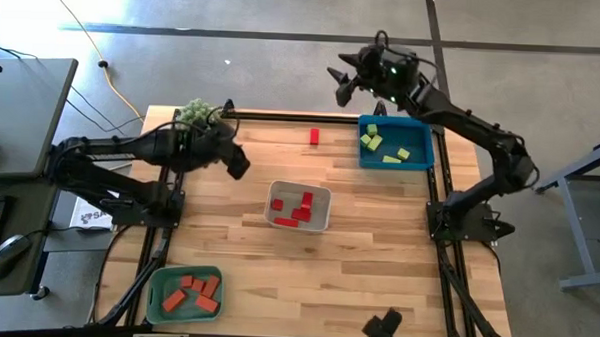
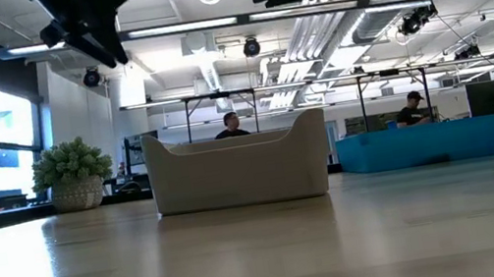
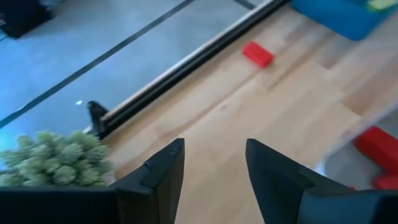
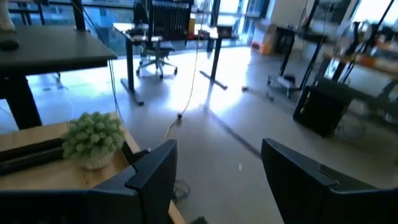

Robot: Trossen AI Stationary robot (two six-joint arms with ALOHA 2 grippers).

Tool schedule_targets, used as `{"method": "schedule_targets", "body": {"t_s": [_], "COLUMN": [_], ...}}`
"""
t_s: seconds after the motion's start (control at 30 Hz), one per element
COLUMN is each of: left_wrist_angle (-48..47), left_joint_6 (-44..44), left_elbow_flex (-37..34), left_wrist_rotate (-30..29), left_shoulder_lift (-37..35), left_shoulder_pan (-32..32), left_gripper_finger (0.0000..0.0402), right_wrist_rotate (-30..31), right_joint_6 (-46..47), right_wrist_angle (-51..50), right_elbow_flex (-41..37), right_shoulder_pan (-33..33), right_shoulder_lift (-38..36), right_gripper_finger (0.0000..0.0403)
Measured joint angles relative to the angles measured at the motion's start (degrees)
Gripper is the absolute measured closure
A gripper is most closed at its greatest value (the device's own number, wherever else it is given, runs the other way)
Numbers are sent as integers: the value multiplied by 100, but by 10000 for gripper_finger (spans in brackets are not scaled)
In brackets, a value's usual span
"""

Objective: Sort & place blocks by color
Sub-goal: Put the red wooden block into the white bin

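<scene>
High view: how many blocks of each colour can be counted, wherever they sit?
Red blocks: 5 — 1 loose on the table, about 4 in the white tray
Orange-red blocks: 5, in the green tray
Yellow-green blocks: about 5, in the blue tray
Total: about 15; overlapping pieces make the tray counts approximate.

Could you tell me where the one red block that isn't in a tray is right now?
In the high view, the loose red block lies on the table's far edge, between the plant and the blue tray, beyond the white tray.
</scene>
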Motion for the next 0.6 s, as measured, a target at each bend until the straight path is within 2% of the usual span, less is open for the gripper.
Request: {"method": "schedule_targets", "body": {"t_s": [0.27, 0.43, 0.6], "left_wrist_angle": [0, 1, 2], "left_joint_6": [269, 340, 482], "left_elbow_flex": [0, 0, 0], "left_wrist_rotate": [325, 416, 734], "left_shoulder_lift": [24, 98, 105], "left_shoulder_pan": [922, 1455, 1948], "left_gripper_finger": [243, 243, 243], "right_wrist_rotate": [-57, -56, -60], "right_joint_6": [270, 972, 1677], "right_wrist_angle": [-2288, -3191, -3843], "right_elbow_flex": [1785, 2714, 3310], "right_shoulder_pan": [-331, -371, -350], "right_shoulder_lift": [1145, 1941, 2625], "right_gripper_finger": [183, 183, 183]}}
